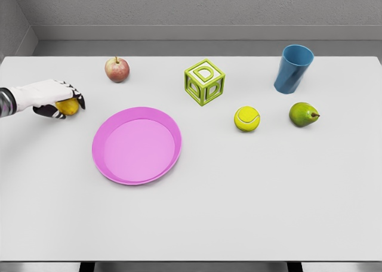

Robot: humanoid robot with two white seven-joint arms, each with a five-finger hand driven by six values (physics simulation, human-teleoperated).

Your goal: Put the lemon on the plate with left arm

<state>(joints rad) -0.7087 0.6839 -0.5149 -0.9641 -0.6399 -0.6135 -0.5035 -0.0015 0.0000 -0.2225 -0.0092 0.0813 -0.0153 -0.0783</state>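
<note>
My left hand (59, 100) reaches in from the left edge of the head view and lies over a yellow lemon (70, 107) on the white table. Its fingers are curled around the lemon, which shows only partly beneath them, low on the table surface. The pink plate (107, 158) sits to the right of the hand and a little nearer to me, with nothing on it. The right arm does not show.
A red apple (117, 69) sits behind the plate. Further right are a green letter block (205, 82), a tennis ball (247, 119), a green pear (303, 114) and a blue cup (293, 68).
</note>
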